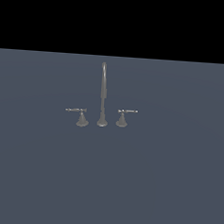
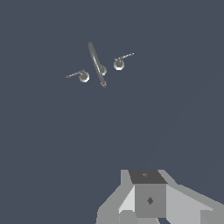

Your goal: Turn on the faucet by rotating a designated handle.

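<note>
I can't tell how my jaws stand, and far ahead the short grey lever handle (image 2: 75, 75) risks confusion with its mirrored twin handle (image 2: 123, 57).

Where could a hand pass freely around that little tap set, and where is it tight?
Bare grey surface borders the faucet all round. The tight spots are the gaps between the spout and the handle or its twin. The gripper is well clear.

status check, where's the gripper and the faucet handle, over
Gripper well short of faucet, jaw state unclear. Handle untouched, bar pointing to exterior view's left. Nothing between.
</note>
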Controlling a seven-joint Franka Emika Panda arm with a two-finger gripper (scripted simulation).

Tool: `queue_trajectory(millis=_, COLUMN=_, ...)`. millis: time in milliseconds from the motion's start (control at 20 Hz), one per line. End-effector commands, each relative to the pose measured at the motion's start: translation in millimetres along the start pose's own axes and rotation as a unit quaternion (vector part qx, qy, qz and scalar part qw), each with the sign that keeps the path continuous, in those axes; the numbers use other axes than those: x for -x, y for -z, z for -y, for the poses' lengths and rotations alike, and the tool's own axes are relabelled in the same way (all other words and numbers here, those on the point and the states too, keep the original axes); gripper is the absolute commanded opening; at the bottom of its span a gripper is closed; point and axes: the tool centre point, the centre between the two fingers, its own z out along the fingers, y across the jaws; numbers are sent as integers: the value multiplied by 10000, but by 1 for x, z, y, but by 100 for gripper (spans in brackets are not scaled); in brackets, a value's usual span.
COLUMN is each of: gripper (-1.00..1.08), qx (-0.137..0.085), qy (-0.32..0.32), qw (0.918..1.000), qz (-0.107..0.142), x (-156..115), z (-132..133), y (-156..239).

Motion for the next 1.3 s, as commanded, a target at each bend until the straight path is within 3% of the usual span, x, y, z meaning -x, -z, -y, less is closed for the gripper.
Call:
queue_trajectory(millis=0, gripper=-100, qx=-84, qy=-225, qw=9997, qz=40, x=-16, z=9, y=-8)
queue_trajectory(millis=350, gripper=-100, qx=-285, qy=-999, qw=9944, qz=178, x=-66, z=41, y=-40)
queue_trajectory(millis=650, gripper=-100, qx=-376, qy=-1704, qw=9842, qz=293, x=-105, z=69, y=-75)
queue_trajectory(millis=950, gripper=-100, qx=-391, qy=-2427, qw=9686, qz=381, x=-141, z=96, y=-117)
queue_trajectory(millis=1250, gripper=-100, qx=-343, qy=-3148, qw=9476, qz=421, x=-171, z=122, y=-164)
